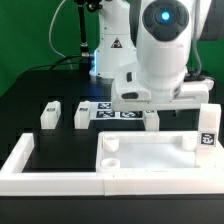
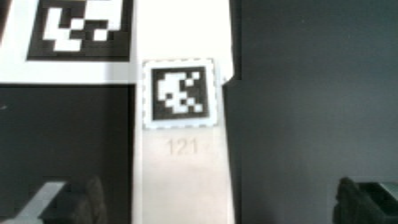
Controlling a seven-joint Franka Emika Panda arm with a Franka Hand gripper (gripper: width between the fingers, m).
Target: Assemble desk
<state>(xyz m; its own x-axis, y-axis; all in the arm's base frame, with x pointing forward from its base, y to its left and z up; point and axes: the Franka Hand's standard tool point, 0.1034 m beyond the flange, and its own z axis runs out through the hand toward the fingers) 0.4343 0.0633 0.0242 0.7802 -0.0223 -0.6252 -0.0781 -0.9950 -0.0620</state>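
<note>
One leg (image 2: 178, 165) beside the marker board (image 2: 80, 62) sits centred under the gripper (image 2: 214, 205). Gripper tilted; jaws wide open, holding nothing.

The panel (image 1: 150, 160) lay on the table (image 1: 60, 145) against the border wall (image 1: 40, 172) in front. Behind it lay the marker board (image 1: 112, 113). Two legs (image 1: 51, 116) (image 1: 82, 116) lay on the exterior view's left of that board. A third leg (image 1: 150, 121) lay just beside the board, and a fourth leg (image 1: 207, 128) stood at the panel's front corner on the exterior view's right.
</note>
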